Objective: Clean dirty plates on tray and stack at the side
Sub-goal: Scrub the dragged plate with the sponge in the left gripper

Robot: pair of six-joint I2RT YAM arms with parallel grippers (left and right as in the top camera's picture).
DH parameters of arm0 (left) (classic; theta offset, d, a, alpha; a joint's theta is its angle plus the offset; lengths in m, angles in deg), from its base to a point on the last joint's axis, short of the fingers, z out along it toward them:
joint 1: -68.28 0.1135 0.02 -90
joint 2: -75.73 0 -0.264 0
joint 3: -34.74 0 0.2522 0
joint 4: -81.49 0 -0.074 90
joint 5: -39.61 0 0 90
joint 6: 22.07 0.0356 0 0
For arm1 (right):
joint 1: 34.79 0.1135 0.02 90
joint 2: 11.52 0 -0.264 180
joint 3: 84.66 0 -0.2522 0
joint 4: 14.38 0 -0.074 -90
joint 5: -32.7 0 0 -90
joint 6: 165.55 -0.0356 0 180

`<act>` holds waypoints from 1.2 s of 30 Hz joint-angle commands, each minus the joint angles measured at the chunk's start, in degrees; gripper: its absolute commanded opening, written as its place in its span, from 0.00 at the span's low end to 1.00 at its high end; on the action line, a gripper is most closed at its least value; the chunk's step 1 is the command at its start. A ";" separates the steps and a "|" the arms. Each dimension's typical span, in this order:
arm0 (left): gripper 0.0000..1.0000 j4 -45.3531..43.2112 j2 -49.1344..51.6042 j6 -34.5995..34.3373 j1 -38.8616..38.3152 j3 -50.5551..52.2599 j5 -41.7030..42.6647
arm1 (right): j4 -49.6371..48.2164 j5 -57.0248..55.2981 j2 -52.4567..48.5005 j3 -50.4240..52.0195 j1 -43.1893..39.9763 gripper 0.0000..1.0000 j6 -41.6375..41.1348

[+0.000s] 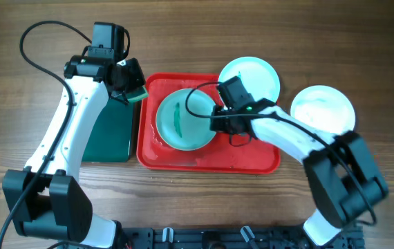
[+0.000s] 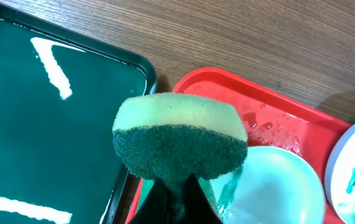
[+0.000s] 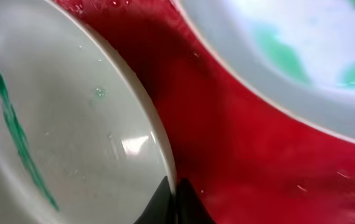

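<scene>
A: Well, the right hand (image 1: pixel 218 119) was clamped on the rim of the first plate (image 1: pixel 183 119), at its right edge, with a finger on either side of the lip.

B: That plate sat on the left half of the red tray (image 1: pixel 252 158), hollow side up. I couldn't tell if it lay flat or was tipped. Its teal streak (image 1: pixel 177 117) ran from far to near, crossing the tray's long axis, which lay left to right along the surface (image 1: pixel 363 41).

A: Any room to move?

B: There was bare, wet red floor along the near rim and in the near right corner. The far right was crowded. The second plate (image 1: pixel 252 77), smeared green, lay over that corner, partly past the rim and close to the right hand.

A: And the third plate (image 1: pixel 323 111)?

B: Off the tray, on the wood to the right, near the rim but apart from it.

A: On the other side, the left hand (image 1: pixel 135 93) was grasping a sponge (image 2: pixel 180 140), yellow foam over green scourer. It hung over the seam between the dark green tray (image 1: pixel 110 135) and the red tray's far left corner.

B: Those trays lay just beside each other. The right arm (image 1: pixel 287 137) crossed the red tray's right side, and a black cable (image 1: pixel 197 92) looped above the first plate.
</scene>
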 commanded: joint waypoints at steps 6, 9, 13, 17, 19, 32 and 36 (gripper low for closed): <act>0.04 -0.33 0.33 -0.74 -0.09 0.04 0.44 | -0.68 -4.20 -2.82 -4.17 -0.02 0.41 4.70; 0.04 -0.26 0.35 -0.70 -0.09 0.07 0.44 | -1.60 -2.89 -4.55 -4.20 -0.70 0.34 8.37; 0.04 -0.37 0.76 -0.24 -0.26 1.57 0.46 | -3.32 1.36 -5.84 -4.22 -0.70 0.09 11.26; 0.04 -2.25 0.76 1.46 -2.89 5.05 0.52 | -3.26 1.97 -5.86 -4.22 -0.68 0.04 10.32; 0.04 -4.50 0.92 2.84 -5.09 7.26 0.46 | -3.30 2.40 -5.86 -4.22 -0.68 0.04 9.84; 0.04 -13.55 14.14 11.56 -11.87 11.26 -1.27 | -3.23 2.82 -5.86 -4.22 -0.68 0.04 9.90; 0.04 -13.73 16.41 11.58 -12.11 11.26 4.52 | -3.41 3.04 -5.86 -4.22 -0.68 0.04 9.92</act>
